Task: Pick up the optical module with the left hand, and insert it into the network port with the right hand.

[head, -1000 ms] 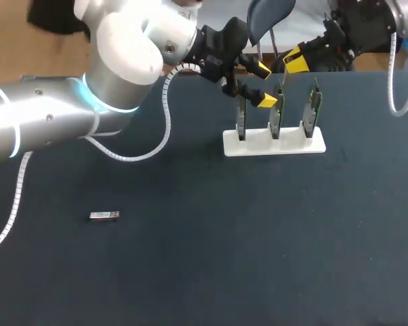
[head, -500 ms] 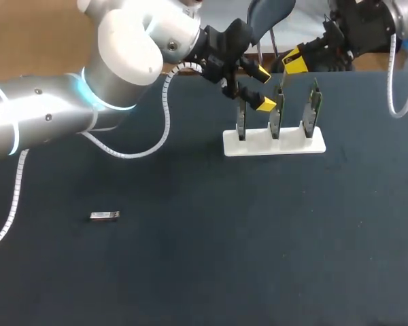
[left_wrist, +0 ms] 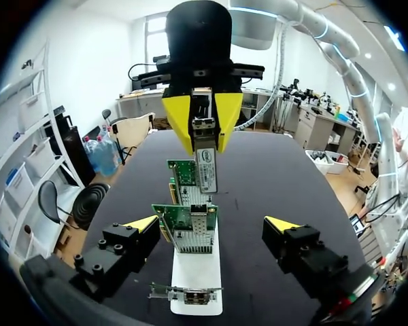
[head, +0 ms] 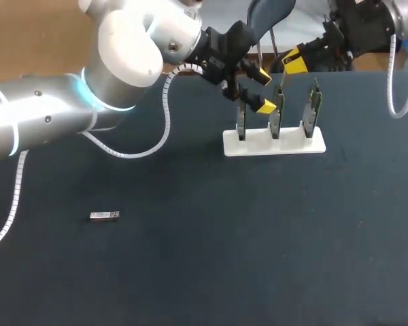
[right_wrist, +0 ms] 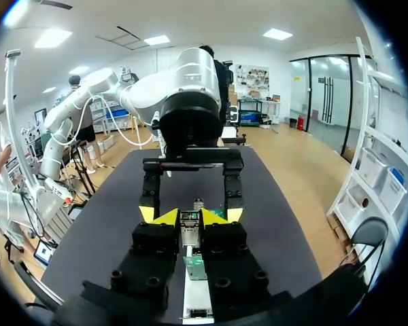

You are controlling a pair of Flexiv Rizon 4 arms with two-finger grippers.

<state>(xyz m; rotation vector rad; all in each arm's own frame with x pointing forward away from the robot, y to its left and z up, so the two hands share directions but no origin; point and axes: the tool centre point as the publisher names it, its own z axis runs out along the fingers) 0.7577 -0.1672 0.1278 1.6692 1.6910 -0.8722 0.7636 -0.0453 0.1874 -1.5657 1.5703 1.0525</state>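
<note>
My right gripper (head: 296, 61) hangs over the white holder (head: 306, 145) at the table's far side, shut on a silver optical module (left_wrist: 205, 163) that points down. Its lower end is just above the middle one of three upright green network cards (head: 277, 117). In the right wrist view the module (right_wrist: 190, 227) sits between the yellow tips of that gripper (right_wrist: 190, 217). My left gripper (head: 264, 88) is open beside the holder's left card (head: 241, 121), holding nothing. A second optical module (head: 104, 216) lies flat on the table at the near left.
The white holder (left_wrist: 198, 275) carries the three cards in a row, and my left gripper (left_wrist: 213, 227) straddles that row with its fingers well apart. Dark table surface (head: 258, 244) spreads in front of the holder.
My left arm has shifted slightly, its gripper edging down toward the holder. The right gripper and its module have stayed in place.
</note>
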